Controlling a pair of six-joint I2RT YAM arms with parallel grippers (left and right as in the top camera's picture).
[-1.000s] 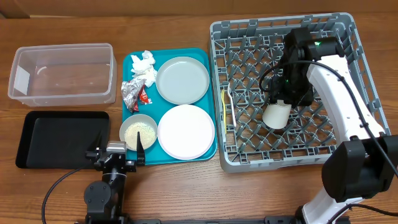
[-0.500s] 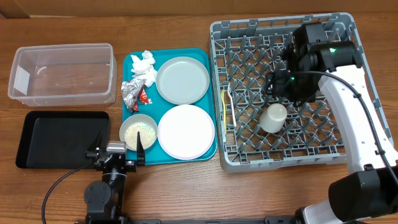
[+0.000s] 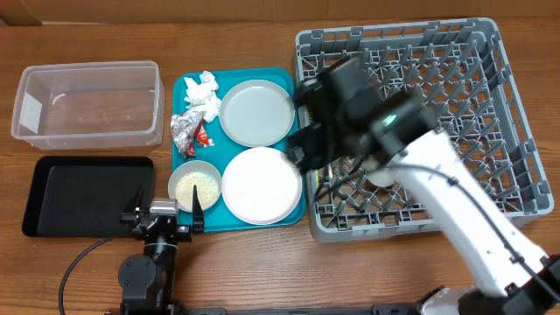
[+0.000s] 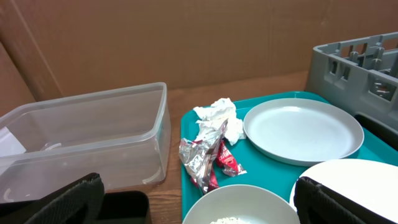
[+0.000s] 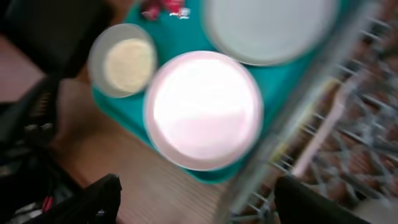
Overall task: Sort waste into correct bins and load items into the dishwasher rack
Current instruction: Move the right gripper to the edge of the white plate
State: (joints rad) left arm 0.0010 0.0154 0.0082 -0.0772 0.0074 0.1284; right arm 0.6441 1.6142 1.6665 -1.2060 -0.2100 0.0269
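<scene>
2 grippers spread empty: the blurred right wrist view puts the right gripper [image 5: 199, 196] over the white plate [image 5: 202, 109]; overhead places the left gripper [image 3: 164, 204] beside the black tray [image 3: 83, 194].

Plain wooden table [image 3: 262, 262] under even light — brown cardboard wall [image 4: 186, 37] behind

The right arm [image 3: 442, 188] has white link covers and black joint housings. A green indicator light [image 3: 391, 120] glows on one housing. A thin black cable [image 3: 472, 203] runs along the link. The left arm [image 3: 156, 258] is black with a silver block [image 3: 163, 207]. The left claw [image 4: 198, 186] and right claw [image 5: 198, 183] have matte black fingers.
</scene>
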